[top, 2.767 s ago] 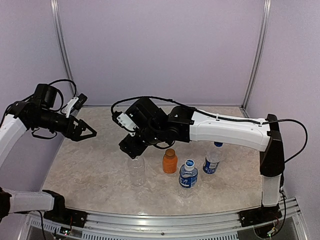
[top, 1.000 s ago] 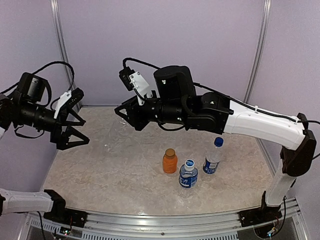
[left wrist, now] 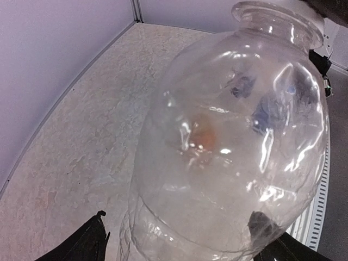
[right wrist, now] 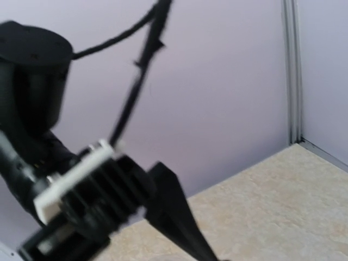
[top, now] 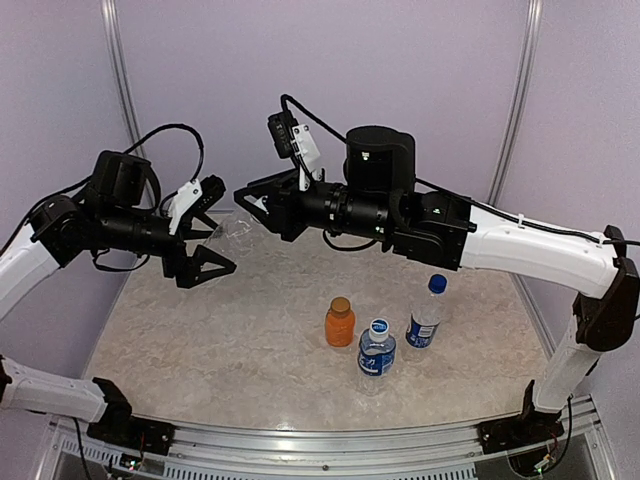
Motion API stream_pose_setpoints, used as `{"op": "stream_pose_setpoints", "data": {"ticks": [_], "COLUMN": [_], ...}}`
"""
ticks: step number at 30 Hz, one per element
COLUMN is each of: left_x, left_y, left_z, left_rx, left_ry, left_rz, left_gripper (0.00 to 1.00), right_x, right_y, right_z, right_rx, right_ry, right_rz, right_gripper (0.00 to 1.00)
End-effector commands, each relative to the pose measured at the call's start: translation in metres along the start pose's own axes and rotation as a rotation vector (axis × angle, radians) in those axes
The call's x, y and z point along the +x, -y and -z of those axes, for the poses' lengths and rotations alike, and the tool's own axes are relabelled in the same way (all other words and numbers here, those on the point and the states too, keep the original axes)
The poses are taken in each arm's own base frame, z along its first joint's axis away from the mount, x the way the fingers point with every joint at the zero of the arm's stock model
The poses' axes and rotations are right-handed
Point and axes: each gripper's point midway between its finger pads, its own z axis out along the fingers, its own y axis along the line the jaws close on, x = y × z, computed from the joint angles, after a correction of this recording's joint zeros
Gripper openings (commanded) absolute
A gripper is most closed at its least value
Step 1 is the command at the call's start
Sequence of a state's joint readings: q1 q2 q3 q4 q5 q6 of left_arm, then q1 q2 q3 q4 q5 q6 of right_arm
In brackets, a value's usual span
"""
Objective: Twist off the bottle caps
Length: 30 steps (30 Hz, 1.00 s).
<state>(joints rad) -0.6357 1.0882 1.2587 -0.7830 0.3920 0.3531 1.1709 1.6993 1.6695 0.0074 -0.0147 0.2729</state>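
Observation:
A clear unlabelled bottle (top: 237, 232) hangs in the air over the back left of the table. My right gripper (top: 245, 203) is shut on its top end, and its cap is hidden there. My left gripper (top: 225, 228) is open, one finger on each side of the bottle's lower body. In the left wrist view the bottle (left wrist: 228, 152) fills the frame between the black fingers (left wrist: 92, 242) of that gripper (left wrist: 179, 223). On the table stand an orange juice bottle (top: 340, 325) with a golden-brown cap (top: 341, 303), and two blue-labelled bottles (top: 376, 352) (top: 425, 318) with blue caps (top: 379, 326) (top: 437, 284).
The marble-patterned table (top: 200, 350) has lilac walls behind it and on both sides. Metal posts (top: 120, 80) stand in its back corners. The right wrist view is blurred and shows the left arm's black wrist (right wrist: 81, 190) and one of its fingers (right wrist: 174, 212).
The clear bottle was lifted off the table by the right gripper. Over the last second the left arm swung right, bringing its fingers around the bottle; the right arm shifted a little right.

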Motion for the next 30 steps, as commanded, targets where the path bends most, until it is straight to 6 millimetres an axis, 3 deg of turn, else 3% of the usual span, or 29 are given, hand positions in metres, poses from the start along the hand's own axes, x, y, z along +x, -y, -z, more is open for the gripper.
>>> {"op": "stream_pose_setpoints", "data": {"ticks": [1, 3, 11, 12, 15, 16, 20, 23, 30], "left_x": [0.001, 0.000, -0.007, -0.008, -0.005, -0.004, 0.002, -0.005, -0.021], "left_y": [0.000, -0.005, -0.006, -0.006, -0.010, -0.014, -0.046, -0.069, -0.072], "left_z": [-0.013, -0.016, -0.006, -0.005, -0.004, -0.004, -0.006, -0.004, -0.002], "left_rx": [0.014, -0.011, -0.031, -0.036, -0.061, -0.085, -0.282, -0.441, -0.551], "left_ry": [0.006, 0.009, 0.031, 0.030, 0.017, 0.007, -0.057, -0.072, -0.051], "left_rz": [-0.044, -0.056, -0.064, -0.066, -0.087, -0.098, -0.194, -0.310, -0.507], "left_gripper": [0.90, 0.89, 0.61, 0.60, 0.59, 0.59, 0.60, 0.59, 0.58], "right_x": [-0.023, -0.024, -0.018, -0.018, -0.016, -0.016, -0.014, -0.005, 0.006], "right_y": [-0.011, -0.011, -0.001, 0.002, 0.006, 0.006, 0.018, 0.028, 0.048], "right_z": [0.011, 0.012, 0.016, 0.016, 0.018, 0.020, 0.033, 0.040, 0.038], "right_rx": [-0.059, -0.056, -0.012, -0.002, 0.015, 0.019, 0.092, 0.147, 0.123], "right_ry": [0.064, 0.065, 0.052, 0.048, 0.032, 0.022, -0.033, -0.075, -0.126], "right_rz": [-0.016, -0.013, -0.019, -0.022, -0.026, -0.028, -0.038, -0.061, -0.130], "right_gripper": [0.00, 0.00, 0.00, 0.11, 0.57, 0.66, 0.76, 0.80, 0.81]}}
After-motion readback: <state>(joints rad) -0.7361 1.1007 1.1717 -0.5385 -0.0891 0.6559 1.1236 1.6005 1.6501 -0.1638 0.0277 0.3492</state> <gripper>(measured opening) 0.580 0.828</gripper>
